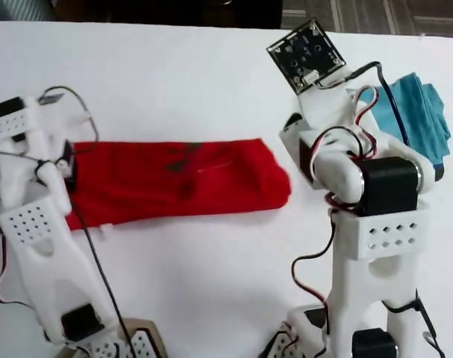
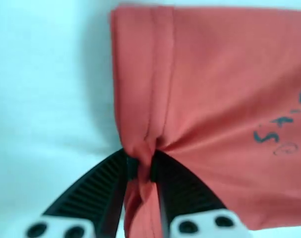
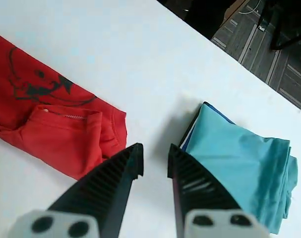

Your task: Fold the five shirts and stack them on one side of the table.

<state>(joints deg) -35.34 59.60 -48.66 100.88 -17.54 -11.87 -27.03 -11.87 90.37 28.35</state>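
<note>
Two arms stand at the table [image 1: 174, 74]. The left gripper [image 2: 140, 166] has its jaws pinched on a bunched edge of the red shirt [image 2: 214, 99], which stretches away from them as a long strip. The right gripper [image 3: 154, 156] hangs with jaws narrowly apart, holding nothing, the red shirt off one jaw and the teal stack [image 3: 239, 168] off the other.

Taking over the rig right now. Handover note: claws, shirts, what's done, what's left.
Left claw: shut on the edge of the red shirt.
Right claw: open, above bare table between the red shirt and the teal shirt.
Done: red shirt folded into a long strip mid-table. Teal shirt folded by the right arm, with a blue layer under it.
Left: finish folding red and stack it on teal. Stack count unclear.
</note>
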